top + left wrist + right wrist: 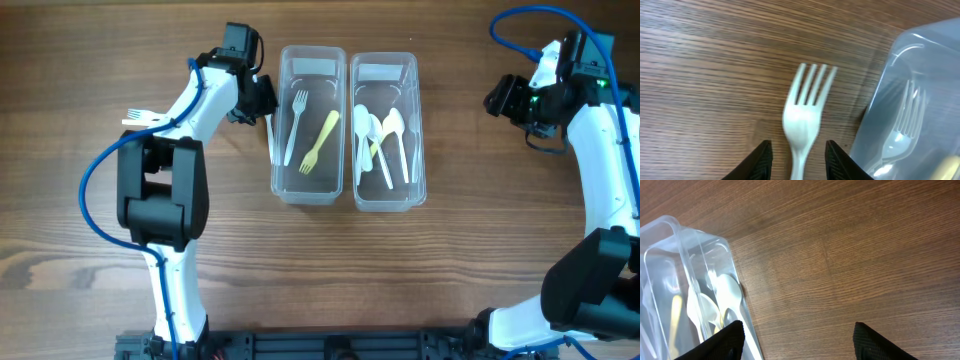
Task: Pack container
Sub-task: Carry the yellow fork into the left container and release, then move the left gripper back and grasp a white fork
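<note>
Jaws of the outstretched left arm point(195, 100) straddle a white fork point(803, 120), grip unclear; right arm's point(603, 150) gape apart.

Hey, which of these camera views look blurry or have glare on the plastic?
Left wrist view: the white fork and the table look soft, slightly smeared; pale glare streaks the fork container. Right wrist view: sharper, with bright reflections on the spoon container. Overhead view: crisp, white glare patches at both containers' far ends.
</note>
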Action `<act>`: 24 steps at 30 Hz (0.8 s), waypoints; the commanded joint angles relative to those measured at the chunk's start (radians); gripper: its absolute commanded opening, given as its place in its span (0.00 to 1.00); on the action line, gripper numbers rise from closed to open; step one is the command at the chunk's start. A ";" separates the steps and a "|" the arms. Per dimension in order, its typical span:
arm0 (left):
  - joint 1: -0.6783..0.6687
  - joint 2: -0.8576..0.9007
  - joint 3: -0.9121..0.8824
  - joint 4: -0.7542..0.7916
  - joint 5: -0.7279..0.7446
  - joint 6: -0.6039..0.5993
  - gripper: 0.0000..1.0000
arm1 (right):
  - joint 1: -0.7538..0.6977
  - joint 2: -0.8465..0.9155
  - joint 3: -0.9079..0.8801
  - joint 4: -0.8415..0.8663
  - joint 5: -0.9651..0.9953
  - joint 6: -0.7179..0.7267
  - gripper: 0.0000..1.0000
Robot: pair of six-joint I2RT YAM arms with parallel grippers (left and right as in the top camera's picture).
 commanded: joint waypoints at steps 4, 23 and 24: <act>-0.034 0.058 0.006 -0.001 0.016 0.005 0.37 | 0.002 0.013 -0.003 0.001 -0.017 0.015 0.69; -0.026 0.062 0.006 -0.043 -0.086 0.006 0.09 | 0.002 0.013 -0.003 0.003 -0.016 0.014 0.69; -0.024 0.058 0.007 -0.043 -0.086 0.006 0.08 | 0.002 0.013 -0.003 0.003 -0.017 0.015 0.69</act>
